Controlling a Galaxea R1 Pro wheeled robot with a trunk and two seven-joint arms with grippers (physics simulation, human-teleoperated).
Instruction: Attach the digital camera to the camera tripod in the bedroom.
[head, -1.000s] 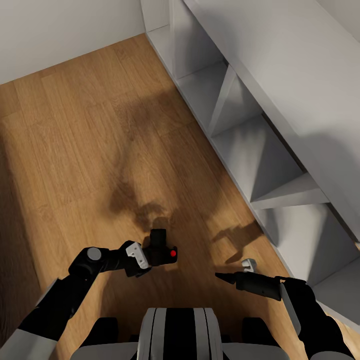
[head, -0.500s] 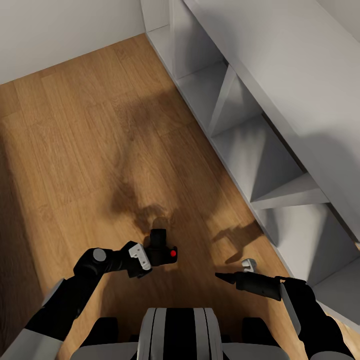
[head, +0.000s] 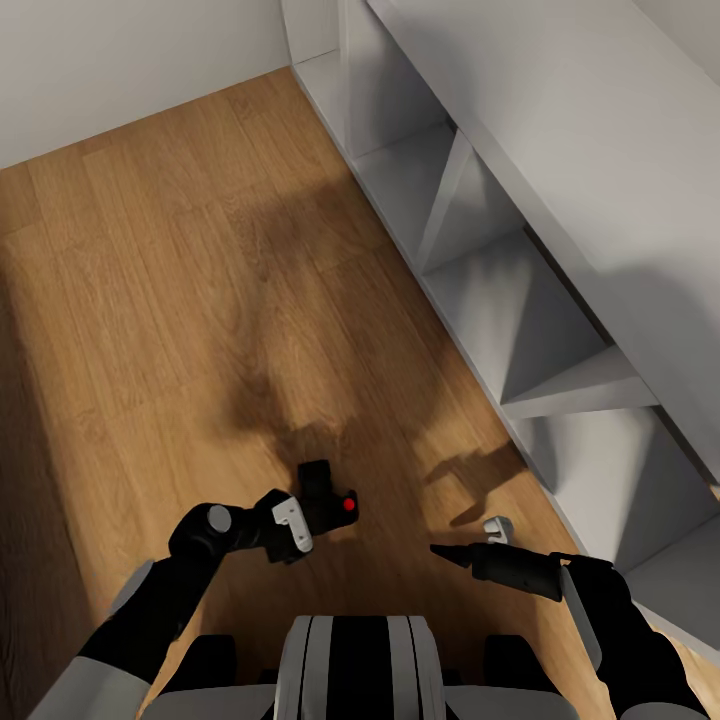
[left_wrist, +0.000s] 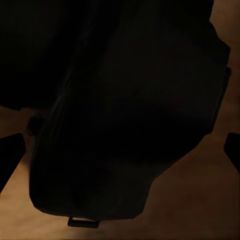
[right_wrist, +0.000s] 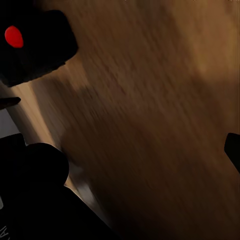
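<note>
While the wood floor (head: 150, 300) fills most of the head view, a white shelf unit (head: 500, 290) with open compartments runs along the right side, from far to near. The camera tripod is not to be seen here, so by my judgement the robot is on its way to it.

Near the robot's trunk, the left pincer (head: 300, 518) is pinching the digital camera (head: 325, 497), which is held above the floor, red button up. In the left wrist view its dark body (left_wrist: 125, 115) sits right between the finger ends. The right pincer (head: 478, 542) hangs empty, near the shelf, with its fingers spread apart.

The risk, as I judge it, lies in the carrying: the hold seems to be at the camera's left end only, so a sharp turn or a jolt of the base could make it twist or slip to the floor. The right arm could also clip the shelf edge.
</note>
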